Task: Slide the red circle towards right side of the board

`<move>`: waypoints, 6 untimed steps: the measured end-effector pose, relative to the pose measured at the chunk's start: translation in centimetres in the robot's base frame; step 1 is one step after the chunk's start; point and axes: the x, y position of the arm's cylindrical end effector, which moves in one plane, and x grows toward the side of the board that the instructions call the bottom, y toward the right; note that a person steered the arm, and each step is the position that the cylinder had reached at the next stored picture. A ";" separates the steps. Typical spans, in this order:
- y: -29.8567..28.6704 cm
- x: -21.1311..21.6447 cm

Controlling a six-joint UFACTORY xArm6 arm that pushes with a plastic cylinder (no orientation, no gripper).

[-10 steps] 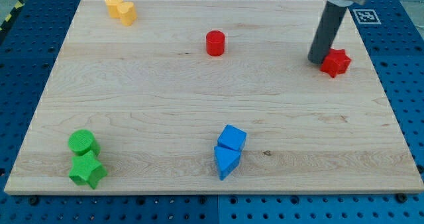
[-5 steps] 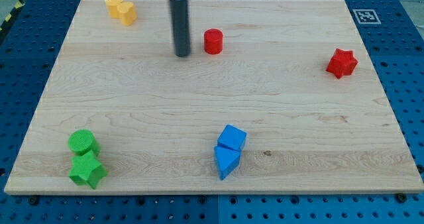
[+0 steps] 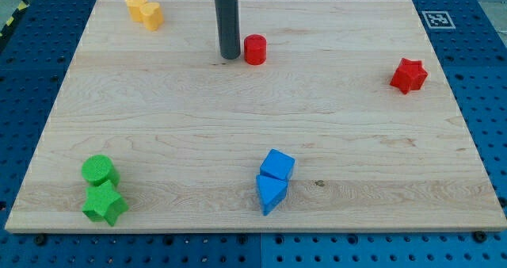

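Red circle (image 3: 255, 49): short matte cylinder, upper centre of frame.
My tip (image 3: 230, 57): dark straight rod, no jaws, just left of it.
Bench (image 3: 238, 125): pale grained wood.
Red star (image 3: 409, 75): far right.
Path between: unobstructed.

You see the dark rod (image 3: 227, 18) standing nearly upright from the view's top, my tip (image 3: 230, 57) resting low on the tabletop (image 3: 238, 133), in the upper middle.
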 end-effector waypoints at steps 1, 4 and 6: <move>1.7 0.0; 10.2 0.0; 19.2 -0.3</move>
